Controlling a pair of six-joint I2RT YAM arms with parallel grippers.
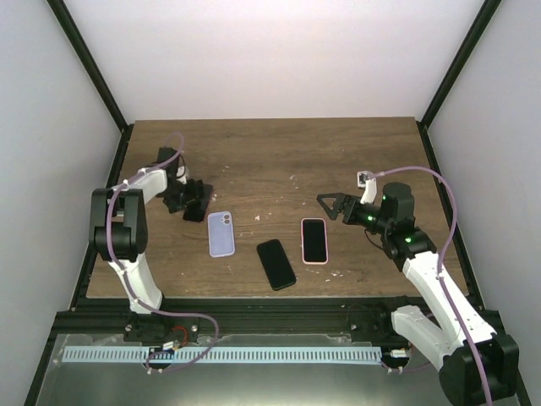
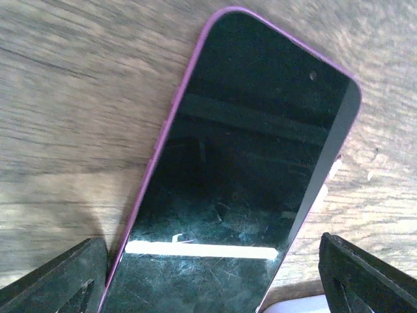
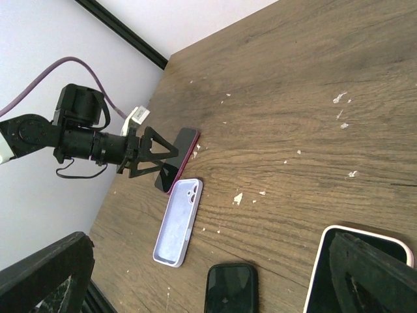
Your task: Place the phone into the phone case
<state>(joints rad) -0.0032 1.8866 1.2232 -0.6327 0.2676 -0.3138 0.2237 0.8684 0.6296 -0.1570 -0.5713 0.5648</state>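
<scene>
A dark-screened phone with a magenta edge (image 2: pixel 247 163) lies flat on the wooden table at the left. My left gripper (image 2: pixel 215 287) is open just above it, one finger on each side of the phone's near end and neither touching it. In the top view the left gripper (image 1: pixel 199 203) covers part of this phone (image 1: pixel 195 215). An empty lilac phone case (image 1: pixel 221 233) lies open side up right beside it, and also shows in the right wrist view (image 3: pixel 177 222). My right gripper (image 1: pixel 334 205) is open and empty above the table's right middle.
A black phone (image 1: pixel 276 264) lies near the front centre. A phone in a pink case (image 1: pixel 314 240) lies below my right gripper (image 3: pixel 208 274) and shows in the right wrist view (image 3: pixel 355 274). Black frame posts stand at the table's back corners.
</scene>
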